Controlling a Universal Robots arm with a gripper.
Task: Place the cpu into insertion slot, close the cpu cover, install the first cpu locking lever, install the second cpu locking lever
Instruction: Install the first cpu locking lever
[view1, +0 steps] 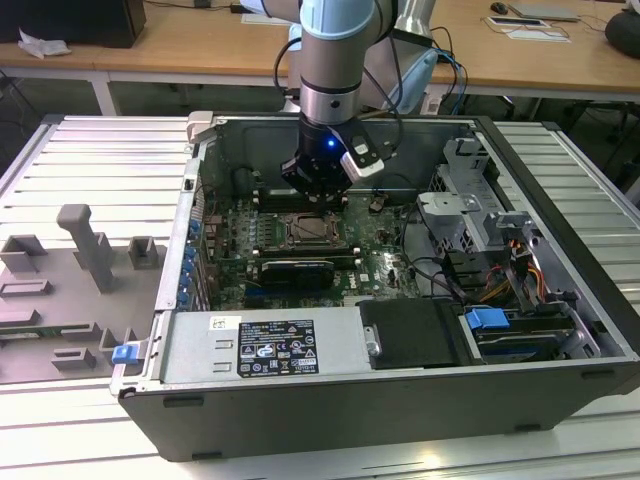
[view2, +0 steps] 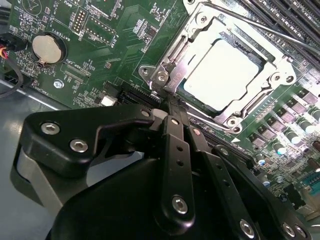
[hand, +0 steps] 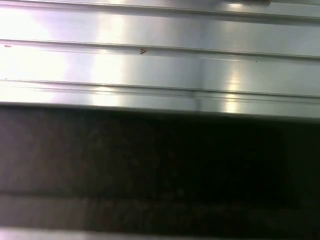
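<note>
Exterior view first: at the left of the frame a grey plastic fixture (view1: 75, 285) is laid on the ribbed metal table (view1: 100, 160), and a small blue clip (view1: 124, 352) is seen just beside the lower left corner of the open computer case (view1: 400, 400). At the centre, the arm is lowered into the case, and the gripper (view1: 318, 193) is held just above the insertion slot (view1: 312, 232) on the green board (view1: 370, 255). At the right of the frame, a drive bay with a blue tab (view1: 489, 320) and bundled cables is found.

Second wrist view, from left to right: a round coin battery (view2: 46, 48) is set in the upper left of the frame. The black gripper (view2: 170, 102) occupies the lower half, its fingers (view2: 175, 145) brought together to a narrow tip. That tip is placed at the near edge of the cpu cover (view2: 200, 30), touching or just beside the metal tab there; which cannot be told. The cover is lying flat over the slot, and the cpu (view2: 222, 70) is seated inside it, its pale top showing through the cut-out. A thin wire lever (view2: 265, 30) is seen running along the upper right side of the cover.

First wrist view: ribbed silver metal (hand: 160, 60) is shown above a dark band.
</note>
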